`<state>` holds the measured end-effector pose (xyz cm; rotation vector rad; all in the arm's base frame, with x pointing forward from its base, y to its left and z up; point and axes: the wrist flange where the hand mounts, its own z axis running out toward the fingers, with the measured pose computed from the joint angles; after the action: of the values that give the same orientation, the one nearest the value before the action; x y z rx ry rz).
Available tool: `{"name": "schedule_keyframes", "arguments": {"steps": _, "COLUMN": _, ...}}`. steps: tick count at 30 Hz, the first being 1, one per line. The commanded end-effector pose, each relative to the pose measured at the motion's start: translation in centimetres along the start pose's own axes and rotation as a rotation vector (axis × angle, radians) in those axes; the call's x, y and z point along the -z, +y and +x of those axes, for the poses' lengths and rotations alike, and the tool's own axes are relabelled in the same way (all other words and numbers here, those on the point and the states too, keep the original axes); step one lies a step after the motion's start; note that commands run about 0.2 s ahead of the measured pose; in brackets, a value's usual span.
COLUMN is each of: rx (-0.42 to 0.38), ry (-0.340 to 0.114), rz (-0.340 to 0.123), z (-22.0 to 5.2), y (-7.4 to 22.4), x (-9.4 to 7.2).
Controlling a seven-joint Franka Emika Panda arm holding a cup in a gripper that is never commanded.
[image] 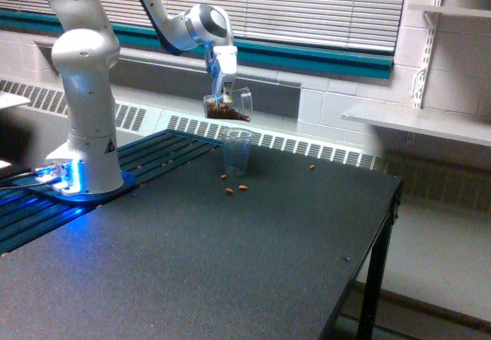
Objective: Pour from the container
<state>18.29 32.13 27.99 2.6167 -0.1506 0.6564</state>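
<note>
While the gripper (223, 94) clamps the tilted container (228, 107) above the small tumbler (236, 153), nuts (234, 189) lie spilled on the table (253, 255), with plenty left inside to pour.

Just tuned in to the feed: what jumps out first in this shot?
The gripper holds the container tilted high above the small clear cup, brown pieces still showing inside it. Several brown pieces lie loose on the dark table in front of the cup, and one sits further toward the exterior view's right.
</note>
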Motion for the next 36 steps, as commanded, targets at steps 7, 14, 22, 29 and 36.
{"name": "schedule_keyframes", "arguments": {"steps": 7, "rx": -0.036, "ry": -0.044, "rz": -0.002, "z": 0.3, "y": -0.4, "x": 0.0}}
{"name": "schedule_keyframes", "arguments": {"steps": 14, "rx": -0.031, "ry": -0.072, "rz": -0.005, "z": -0.2, "y": -0.4, "x": 0.1}}
{"name": "schedule_keyframes", "arguments": {"steps": 22, "rx": -0.03, "ry": -0.098, "rz": -0.003, "z": -0.8, "y": -0.6, "x": 0.5}}
{"name": "schedule_keyframes", "arguments": {"steps": 29, "rx": -0.042, "ry": -0.131, "rz": -0.016, "z": -1.5, "y": -0.6, "x": 0.8}}
{"name": "schedule_keyframes", "arguments": {"steps": 36, "rx": -0.089, "ry": -0.159, "rz": -0.03, "z": -1.3, "y": -0.6, "x": 0.8}}
